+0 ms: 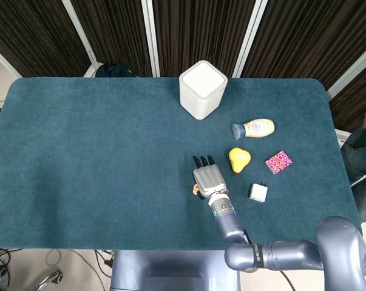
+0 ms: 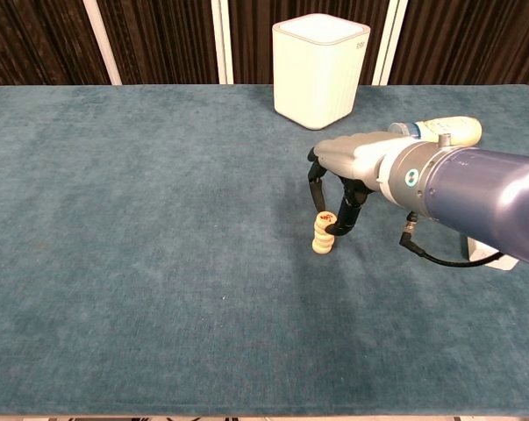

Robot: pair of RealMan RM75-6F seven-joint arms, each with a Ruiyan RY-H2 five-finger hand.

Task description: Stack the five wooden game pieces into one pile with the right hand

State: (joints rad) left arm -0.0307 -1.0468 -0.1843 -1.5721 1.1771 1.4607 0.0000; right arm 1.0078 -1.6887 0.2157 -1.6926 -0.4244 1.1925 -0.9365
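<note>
The right hand point(image 2: 347, 180) arches over the pile point(image 2: 322, 232) of wooden pieces on the table point(image 2: 141, 219), dark fingertips point(image 2: 338, 226) curled down at the top piece; whether they pinch it I cannot tell. Right of the pile lies a white block point(image 1: 258, 193). Beyond the pile sit a pear point(image 1: 238, 159), a pink card point(image 1: 278, 162), a bottle point(image 1: 254, 128), and farthest the white bin point(image 2: 320, 68).
</note>
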